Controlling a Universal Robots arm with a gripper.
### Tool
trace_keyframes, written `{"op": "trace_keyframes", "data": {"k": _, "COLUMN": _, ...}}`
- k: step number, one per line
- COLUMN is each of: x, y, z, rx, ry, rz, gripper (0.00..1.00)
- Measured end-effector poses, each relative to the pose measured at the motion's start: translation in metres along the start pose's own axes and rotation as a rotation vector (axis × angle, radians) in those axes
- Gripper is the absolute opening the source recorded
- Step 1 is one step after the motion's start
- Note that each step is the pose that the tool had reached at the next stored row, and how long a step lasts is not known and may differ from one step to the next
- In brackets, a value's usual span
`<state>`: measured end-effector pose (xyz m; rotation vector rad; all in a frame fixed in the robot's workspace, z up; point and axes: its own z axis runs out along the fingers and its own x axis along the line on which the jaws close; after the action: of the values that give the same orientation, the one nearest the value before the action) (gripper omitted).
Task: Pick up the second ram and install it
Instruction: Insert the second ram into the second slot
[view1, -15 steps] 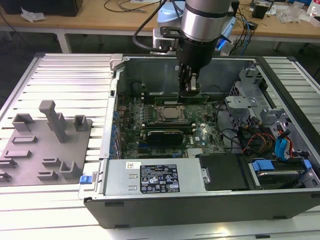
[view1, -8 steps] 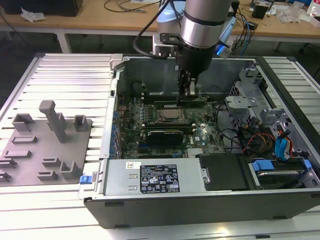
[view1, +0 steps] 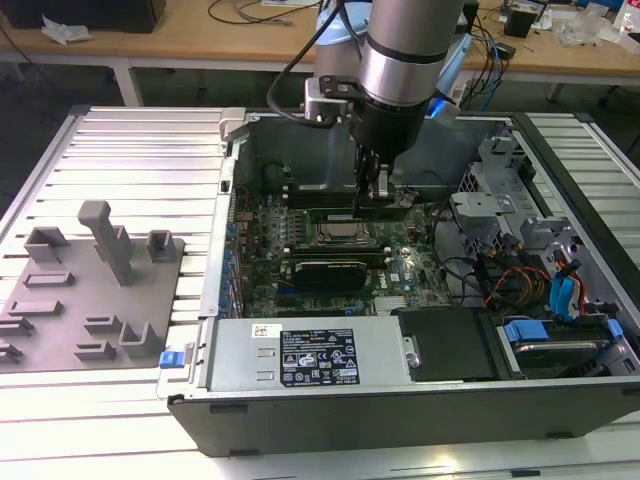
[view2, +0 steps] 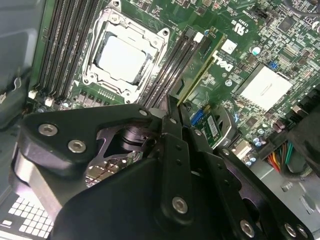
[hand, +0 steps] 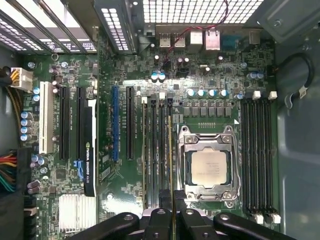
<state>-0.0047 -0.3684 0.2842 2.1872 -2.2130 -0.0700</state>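
Note:
My gripper (view1: 375, 203) hangs inside the open computer case, shut on the second ram (view1: 335, 214), a thin dark green stick held level. In the first wrist view the ram (hand: 170, 150) shows edge-on, running from the gripper (hand: 172, 212) along the black memory slots (hand: 154, 145) beside the silver CPU socket (hand: 210, 167). In the second wrist view the ram (view2: 202, 67) reaches out from the gripper (view2: 175, 107) over the slots (view2: 167, 65) next to the socket (view2: 122, 55). It appears to sit a little above the board; whether it touches a slot cannot be told.
A second bank of slots with white end clips (hand: 257, 150) lies on the socket's other side. A black graphics card (hand: 90, 145) stands past the slots. Cables and drive cages (view1: 540, 270) fill the case on the exterior view's right. A grey fixture (view1: 95, 280) sits outside at the left.

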Motion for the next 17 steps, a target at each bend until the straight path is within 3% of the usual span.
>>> {"op": "trace_keyframes", "data": {"k": 17, "x": -0.0016, "y": -0.001, "z": 0.0188, "rx": 0.0, "ry": 0.0, "rz": 0.0, "gripper": 0.13}}
